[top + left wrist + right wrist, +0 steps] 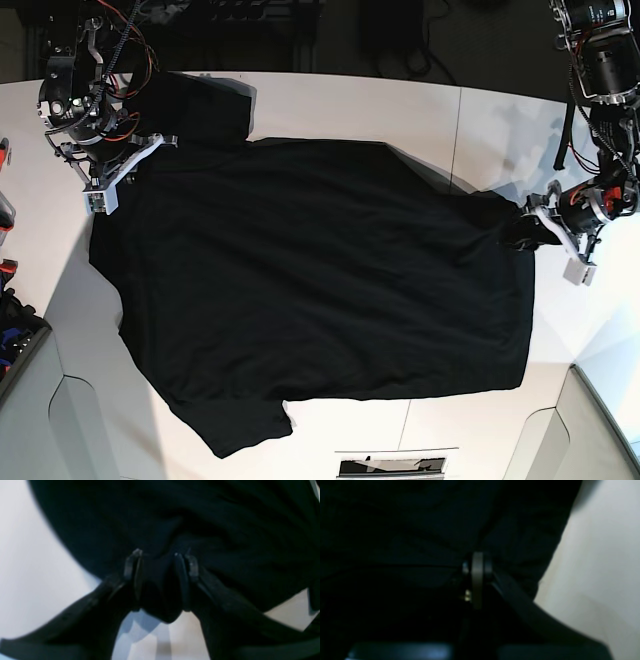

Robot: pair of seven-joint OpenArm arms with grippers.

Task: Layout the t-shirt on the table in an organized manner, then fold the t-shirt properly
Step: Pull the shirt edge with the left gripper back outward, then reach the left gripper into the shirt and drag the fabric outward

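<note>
The wide smooth white table (330,100) with a thin dark seam line is carrying the large black short-sleeved cloth t-shirt (320,290), which is lying spread almost flat across its middle, with white surface showing around it.

Right end effector (477,580) clamps the t-shirt (420,530).

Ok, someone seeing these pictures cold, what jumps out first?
The big black t-shirt, spread nearly flat, plain side up, covers most of the white table. The right gripper is pinched shut on cloth at one edge, while the left gripper at the opposite edge has its jaws apart around a fold.
</note>
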